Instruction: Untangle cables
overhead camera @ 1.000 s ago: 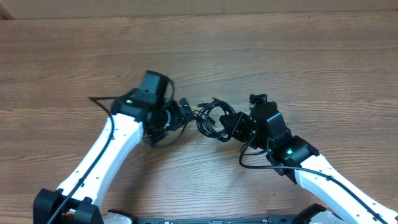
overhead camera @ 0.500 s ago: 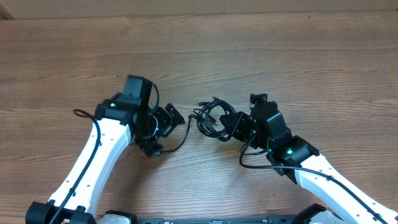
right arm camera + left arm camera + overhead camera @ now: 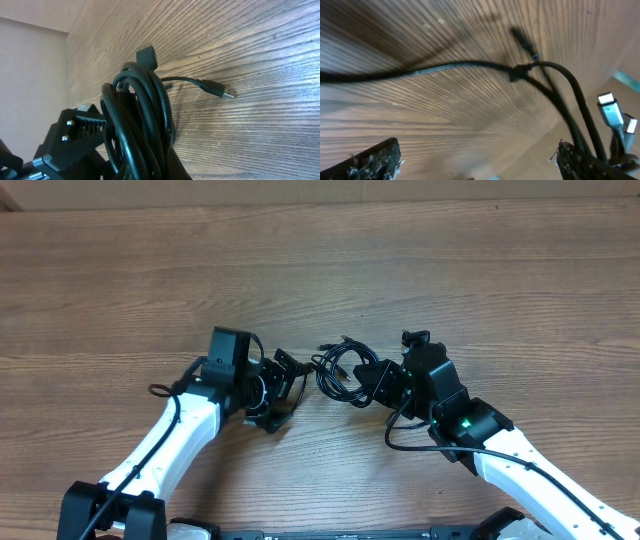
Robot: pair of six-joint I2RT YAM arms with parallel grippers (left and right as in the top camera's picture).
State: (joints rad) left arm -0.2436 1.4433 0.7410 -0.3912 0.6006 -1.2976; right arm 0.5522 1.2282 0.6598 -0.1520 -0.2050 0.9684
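Two thin black flexible cables (image 3: 336, 370), coiled together at middle of brown wooden tabletop (image 3: 500, 280), bundle pinched in fully closed right end effector (image 3: 366, 383). Just left of bundle, left end effector (image 3: 282, 390) spread wide, gripping nothing.

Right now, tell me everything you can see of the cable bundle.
The cables are thin, black, rubbery-looking cords wound into several tight loops, held on edge well above the wooden table. The right pincer is shut on the coil's lower part. One loose end with a silvery plug sticks out over the wood; two silvery plugs show in the left wrist view. A single strand trails left past the open left pincer, which does not grip it.
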